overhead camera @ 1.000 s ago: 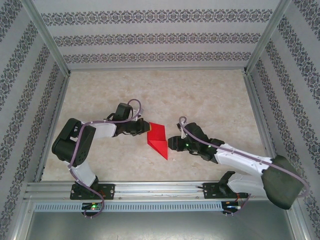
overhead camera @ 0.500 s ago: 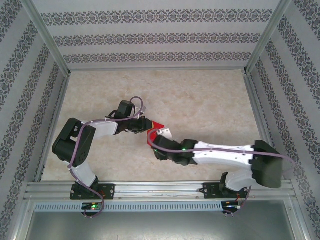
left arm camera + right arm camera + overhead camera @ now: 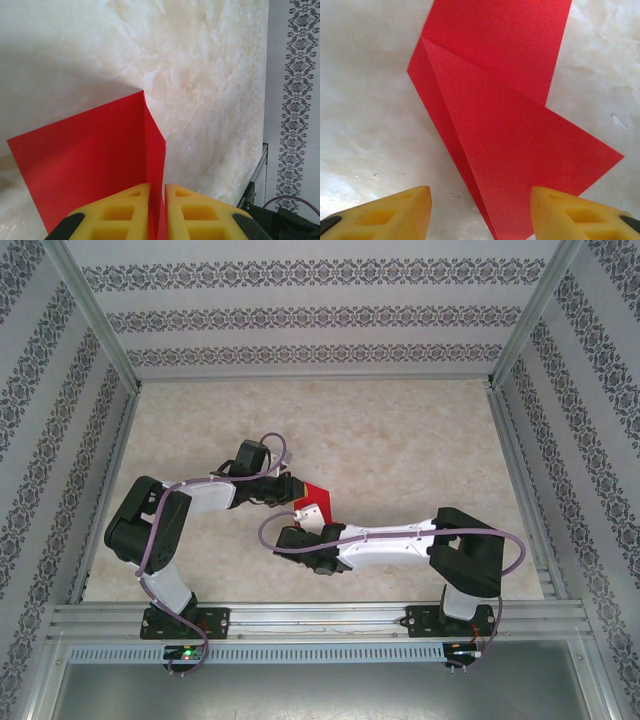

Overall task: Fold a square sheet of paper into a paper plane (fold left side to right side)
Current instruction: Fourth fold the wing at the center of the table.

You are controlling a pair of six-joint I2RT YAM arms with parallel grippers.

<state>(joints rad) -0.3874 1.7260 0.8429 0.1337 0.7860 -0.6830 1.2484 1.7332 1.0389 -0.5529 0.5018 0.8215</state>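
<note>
The sheet of paper point(image 3: 510, 130) is thin, matte and bright red, finely grained and unprinted. It is folded rather than a plain square. Under my right wrist it shows a straight-edged band on the far side. A triangular flap is laid over that band, and its crisp diagonal creases narrow toward the gap between my fingers. It lies on the table point(image 3: 215, 75), a smooth cream surface with pale marbled veining. It sits about midway across the table and in the near half, between my two arms.

My left gripper point(image 3: 157, 200) is clenched on the paper. The blocky yellow fingers point(image 3: 125, 212), moulded with hollow cells, press together with a red edge pinched between them. In front of them the paper stands up along one sharp crease.

My right gripper point(image 3: 479, 212) is released. Its yellow fingers point(image 3: 395, 212) stand wide apart, low over the paper's narrow end, one above bare table and the other at the paper's edge. I cannot tell whether either touches it.

A second ago my right gripper sat just right of the paper, and the whole pointed red shape was visible from above. Since then that arm has swung left across the near side. Its wrist now covers most of the paper, leaving a small red corner showing, and the jaws have spread wider. My left gripper has kept its pinch at the paper's far left corner, and the paper has hardly shifted.
</note>
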